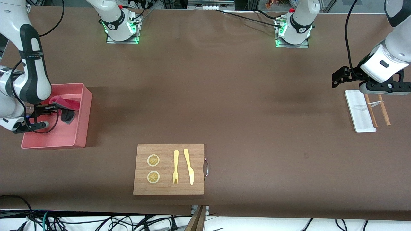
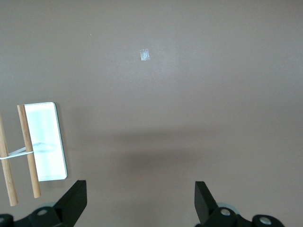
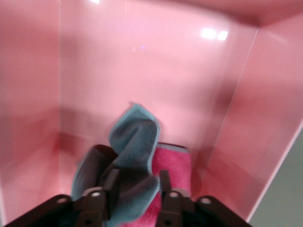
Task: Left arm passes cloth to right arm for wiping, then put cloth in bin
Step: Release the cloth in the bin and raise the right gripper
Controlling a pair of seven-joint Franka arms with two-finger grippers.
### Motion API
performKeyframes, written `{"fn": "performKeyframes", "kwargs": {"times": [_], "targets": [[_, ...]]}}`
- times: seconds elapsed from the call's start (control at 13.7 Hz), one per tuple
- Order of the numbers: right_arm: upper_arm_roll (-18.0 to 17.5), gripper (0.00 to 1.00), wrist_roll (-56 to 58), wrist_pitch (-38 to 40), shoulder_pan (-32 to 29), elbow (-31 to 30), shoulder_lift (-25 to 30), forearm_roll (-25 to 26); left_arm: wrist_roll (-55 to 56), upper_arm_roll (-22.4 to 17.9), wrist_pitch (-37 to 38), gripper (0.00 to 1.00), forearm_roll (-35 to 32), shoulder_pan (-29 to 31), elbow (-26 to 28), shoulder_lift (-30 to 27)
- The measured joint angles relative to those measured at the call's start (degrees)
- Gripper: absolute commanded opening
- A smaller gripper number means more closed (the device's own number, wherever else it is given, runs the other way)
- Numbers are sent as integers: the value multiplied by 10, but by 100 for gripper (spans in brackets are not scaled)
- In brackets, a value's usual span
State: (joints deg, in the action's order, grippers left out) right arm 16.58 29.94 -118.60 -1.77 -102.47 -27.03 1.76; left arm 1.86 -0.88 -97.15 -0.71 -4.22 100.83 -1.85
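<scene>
Your right gripper (image 1: 51, 112) is down inside the bin (image 1: 85, 110), which sits at nine o'clock in the front view, at the right arm's end of the desk (image 1: 224, 96). The cloth (image 1: 65, 102) is in the bin's opening, bunched at that gripper and below the rim of the wall.

In the right wrist view the cloth (image 3: 135, 142) fills the space at the gripper (image 3: 137, 183), with its grey face folded up and its pink face beside it. The bin's pink walls (image 3: 142, 71) close it in all round. The gripper is opening to let go of the cloth.

Your left arm waits at three o'clock. Its gripper (image 1: 337, 78) hangs above the desk near the small white tray (image 1: 359, 117), its jaws spread wide and holding nothing. The left wrist view shows the spread gripper (image 2: 139, 191) over bare brown desk, with the tray (image 2: 45, 142) off to one side. Two wooden sticks (image 1: 383, 110) lie by the tray, one across its edge and the other on the desk just beside it.

At six o'clock, nearest the front camera, a wooden cutting board (image 1: 168, 190) lies flat. It carries two lemon slices (image 1: 153, 160), a yellow fork (image 1: 175, 166) and a yellow knife (image 1: 189, 166) side by side.
</scene>
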Motion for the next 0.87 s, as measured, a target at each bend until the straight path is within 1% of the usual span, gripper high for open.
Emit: {"fn": "performKeyframes", "kwargs": {"times": [0.15,0.22,0.44,0.51,0.58,0.73,0.87], "targets": [[0,100,0,5,0,11,25,-16,0,0,0,100,0,0,0,0],[0,100,0,19,0,19,43,-18,0,0,0,100,0,1,0,0],[-7,100,-29,112,1,57,94,-21,0,0,0,100,0,1,0,0],[-21,100,-64,147,1,73,107,-21,0,0,1,100,0,1,0,0],[-42,100,-115,176,1,88,119,-21,0,0,1,100,0,1,0,0],[-92,100,-230,209,3,105,141,-20,0,-1,1,100,0,2,0,0],[-135,100,-298,231,5,111,166,-19,0,-1,1,100,0,4,0,0]]}}
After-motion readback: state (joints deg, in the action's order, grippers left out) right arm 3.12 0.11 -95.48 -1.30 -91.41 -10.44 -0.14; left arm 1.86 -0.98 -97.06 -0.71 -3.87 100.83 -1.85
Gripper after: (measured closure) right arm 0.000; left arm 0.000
